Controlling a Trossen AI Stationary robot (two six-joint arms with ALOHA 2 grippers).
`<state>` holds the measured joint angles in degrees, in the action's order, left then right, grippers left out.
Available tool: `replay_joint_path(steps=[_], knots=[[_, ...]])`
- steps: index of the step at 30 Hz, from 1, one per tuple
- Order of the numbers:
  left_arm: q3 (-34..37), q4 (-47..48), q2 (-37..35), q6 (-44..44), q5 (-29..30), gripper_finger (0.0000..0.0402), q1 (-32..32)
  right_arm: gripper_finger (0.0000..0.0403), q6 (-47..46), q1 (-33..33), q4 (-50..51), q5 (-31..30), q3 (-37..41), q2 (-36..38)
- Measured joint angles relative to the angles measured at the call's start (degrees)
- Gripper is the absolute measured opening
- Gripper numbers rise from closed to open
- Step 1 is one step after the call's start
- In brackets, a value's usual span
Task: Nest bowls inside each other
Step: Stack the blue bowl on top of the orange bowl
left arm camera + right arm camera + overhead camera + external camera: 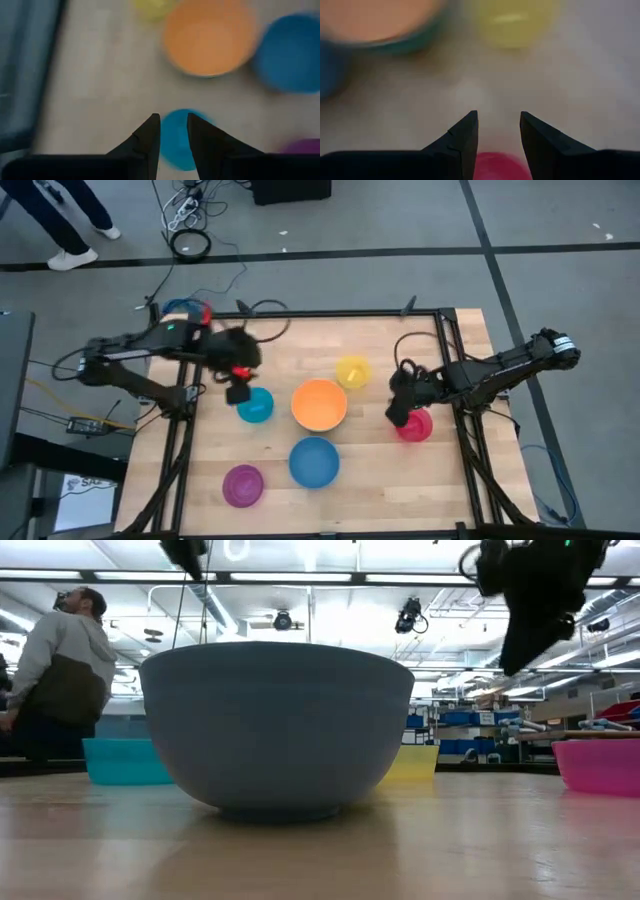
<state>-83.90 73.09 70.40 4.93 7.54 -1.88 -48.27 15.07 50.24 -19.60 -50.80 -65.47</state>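
Note:
On the wooden table stand an orange bowl (319, 404), a yellow bowl (352, 371), a blue bowl (314, 461), a magenta bowl (243, 485), a small teal bowl (256, 406) and a red-pink bowl (416, 426), each resting on its base. A greenish rim (405, 46) shows under the orange bowl. My left gripper (238, 388) hangs open above the teal bowl (175, 140), which shows through the gap between its fingers. My right gripper (398, 412) is open well above the red-pink bowl (497, 167), at that bowl's left rim.
Black frame rails (455, 380) run along the table's left, right and far edges. Cables lie on the floor behind the table (190, 242). A person (62, 670) stands beyond the table. Bare wood lies between the blue bowl and the red-pink bowl.

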Motion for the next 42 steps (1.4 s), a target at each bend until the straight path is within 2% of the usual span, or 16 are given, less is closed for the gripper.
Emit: replay_joint_path(steps=[3,6,12,16,19,24,28,33,42], knots=[[6.7,-6.1,-6.4,7.2,-4.9,0.0105,2.8,0.0134,2.1,1.5,-9.4,9.4,0.0,0.0],[11.8,-11.1,-10.0,13.3,-5.5,0.0105,6.7,0.0134,-1.5,1.8,-15.3,16.1,-0.1,-0.8],[19.1,-22.8,-10.6,15.1,-5.3,0.0105,12.5,0.0135,-4.5,2.2,-22.5,18.1,-0.1,-8.9],[21.0,-25.1,-8.6,15.1,-3.2,0.0105,14.0,0.0140,-2.8,2.2,-34.7,20.3,-0.3,-17.5],[21.0,-26.8,-7.5,15.3,-2.1,0.0105,15.0,0.0145,-3.0,2.1,-40.0,23.2,-2.1,-23.5],[20.9,-30.6,-7.3,15.3,-2.0,0.0105,16.6,0.0150,-4.0,3.0,-39.2,21.2,-6.9,-31.8],[20.9,-33.1,-7.2,15.3,-1.6,0.0105,18.2,0.0151,-4.2,4.1,-39.7,18.7,-9.9,-35.4],[20.9,-34.8,-7.0,17.0,-0.7,0.0105,20.8,0.0150,-5.9,5.4,-39.3,16.9,-11.7,-36.5],[20.9,-34.7,-6.8,22.7,5.2,0.0105,27.7,0.0150,-8.1,9.1,-39.0,9.7,-16.4,-36.5]])
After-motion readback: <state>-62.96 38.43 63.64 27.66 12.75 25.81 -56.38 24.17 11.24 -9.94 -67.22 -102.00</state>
